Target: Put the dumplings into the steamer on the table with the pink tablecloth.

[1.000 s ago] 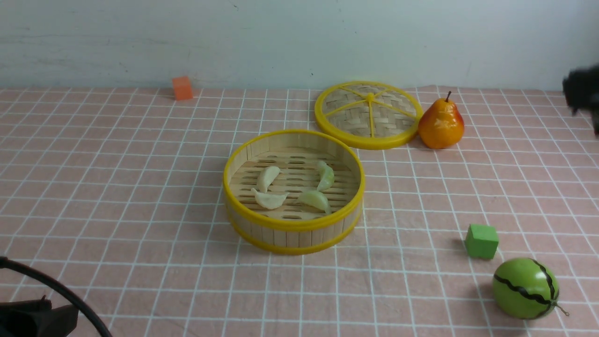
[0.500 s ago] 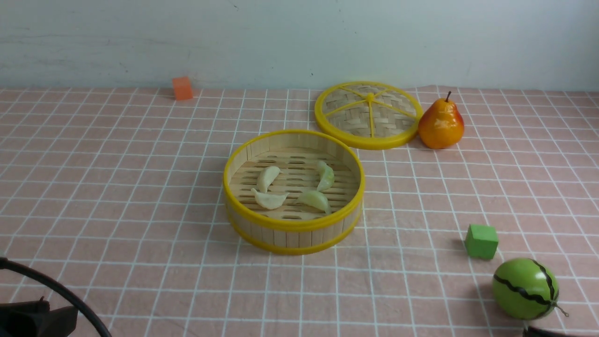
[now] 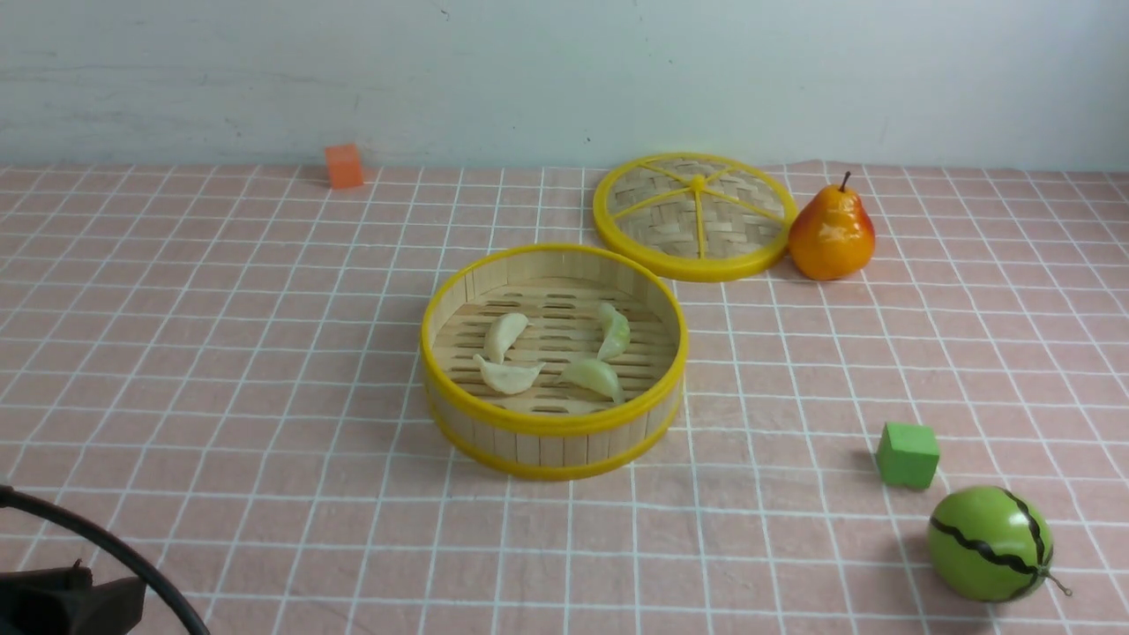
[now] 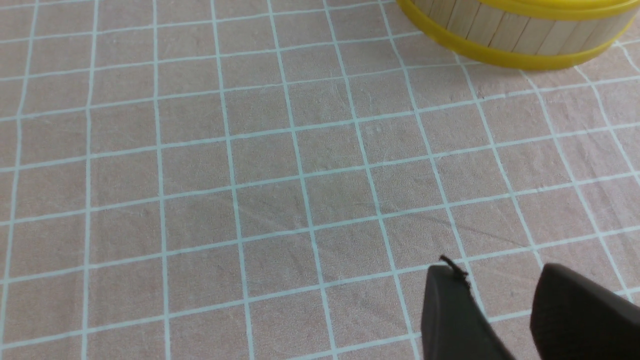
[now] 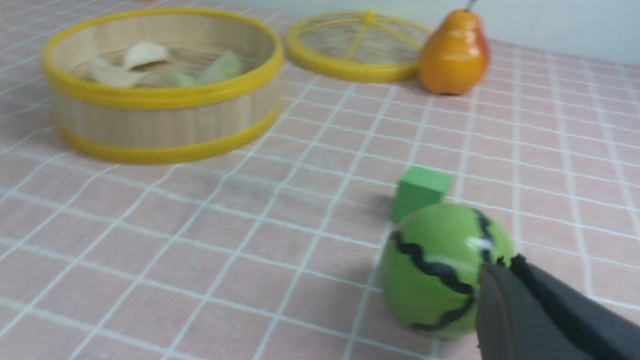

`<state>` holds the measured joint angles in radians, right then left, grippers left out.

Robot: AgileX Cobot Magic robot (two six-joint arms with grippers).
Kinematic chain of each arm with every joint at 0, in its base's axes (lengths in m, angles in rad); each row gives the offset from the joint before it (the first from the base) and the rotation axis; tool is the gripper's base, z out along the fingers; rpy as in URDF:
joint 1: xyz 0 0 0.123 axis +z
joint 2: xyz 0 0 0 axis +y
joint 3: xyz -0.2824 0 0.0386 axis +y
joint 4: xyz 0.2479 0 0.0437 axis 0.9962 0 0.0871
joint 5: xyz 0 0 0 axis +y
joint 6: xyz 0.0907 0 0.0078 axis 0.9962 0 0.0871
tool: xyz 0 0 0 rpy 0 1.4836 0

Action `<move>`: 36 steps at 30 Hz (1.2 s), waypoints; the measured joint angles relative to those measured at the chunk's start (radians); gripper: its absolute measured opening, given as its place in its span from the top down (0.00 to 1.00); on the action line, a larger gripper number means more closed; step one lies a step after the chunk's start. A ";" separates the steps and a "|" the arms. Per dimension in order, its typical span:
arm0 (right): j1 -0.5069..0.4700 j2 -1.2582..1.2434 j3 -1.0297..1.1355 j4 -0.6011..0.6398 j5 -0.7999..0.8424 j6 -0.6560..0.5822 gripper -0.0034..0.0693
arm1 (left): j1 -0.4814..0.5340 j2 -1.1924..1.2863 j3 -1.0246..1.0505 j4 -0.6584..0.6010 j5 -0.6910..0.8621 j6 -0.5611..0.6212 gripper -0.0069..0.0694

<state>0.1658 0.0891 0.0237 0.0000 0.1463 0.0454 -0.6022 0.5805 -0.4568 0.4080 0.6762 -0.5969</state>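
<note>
Your four dumplings [image 3: 593,377] lie inside the steamer [image 3: 556,425], its wall presumably keeping them gathered, with the lid [image 3: 697,217] aside at one o'clock for access. Your left end effector [image 4: 492,280] stands partly open, your right [image 5: 507,262] closed, both empty.

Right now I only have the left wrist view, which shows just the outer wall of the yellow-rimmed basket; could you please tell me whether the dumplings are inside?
Observer: Yes, two cream-white dumplings and two pale green dumplings lie on the slatted floor of the steamer.
Operator: Thank you. Is its lid on?
Observer: No, the woven lid lies on the cloth beyond the steamer, beside the pear.
Operator: And could you tell me how the other arm's gripper stands?
Observer: The right gripper has its jaws shut, with nothing visible between them; in its wrist view they appear in front of the toy watermelon.
</note>
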 joint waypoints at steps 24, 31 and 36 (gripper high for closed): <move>-0.094 -0.099 -0.007 0.069 0.238 -0.027 0.95 | 0.000 0.000 0.000 0.000 0.003 0.000 0.60; -0.094 -0.099 -0.008 0.069 0.238 -0.027 0.94 | 0.000 0.000 0.000 0.000 0.003 0.000 0.60; -0.094 -0.099 -0.008 0.069 0.238 -0.027 0.93 | 0.000 -0.021 0.013 0.002 -0.007 0.000 0.60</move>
<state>0.0719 -0.0099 0.0160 0.0694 0.3840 0.0187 -0.6022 0.5592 -0.4439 0.4102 0.6689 -0.5969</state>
